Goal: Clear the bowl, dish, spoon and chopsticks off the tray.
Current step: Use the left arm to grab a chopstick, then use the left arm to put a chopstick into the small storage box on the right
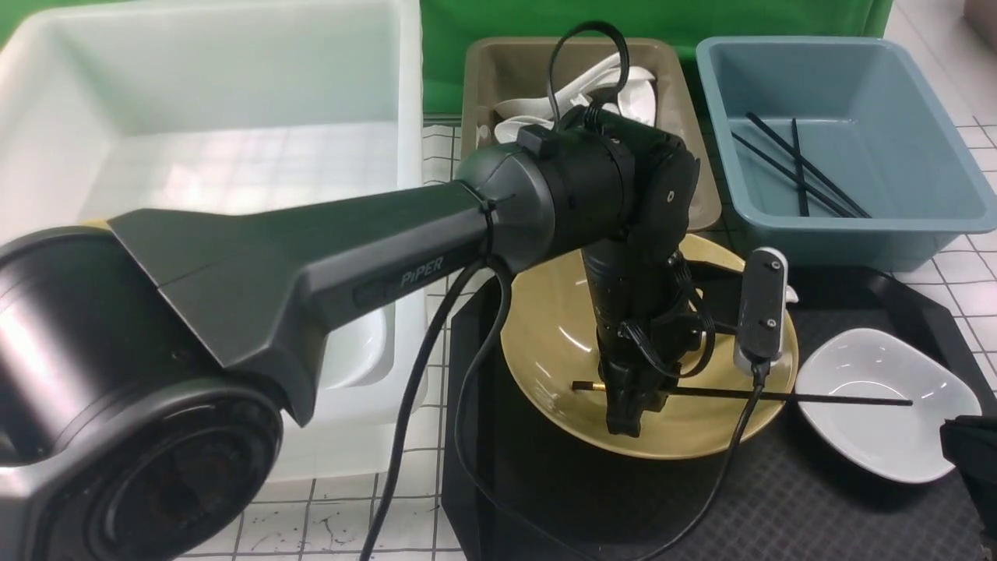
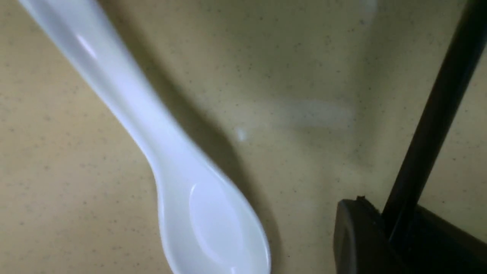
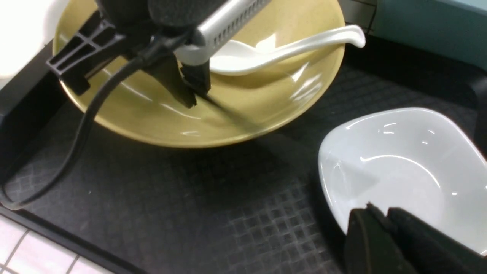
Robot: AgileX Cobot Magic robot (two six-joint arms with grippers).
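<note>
As left tool (image 1: 627,413) clamps chopstick (image 1: 818,398), right tool (image 3: 380,215) unclear, one each bowl (image 1: 545,327), spoon (image 3: 289,47), dish (image 1: 872,362)

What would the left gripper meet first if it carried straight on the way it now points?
Most likely the inner surface of the bowl: the left gripper points down into it, shut on a chopstick, tips close above the glaze, though the gap is hard to judge.
</note>
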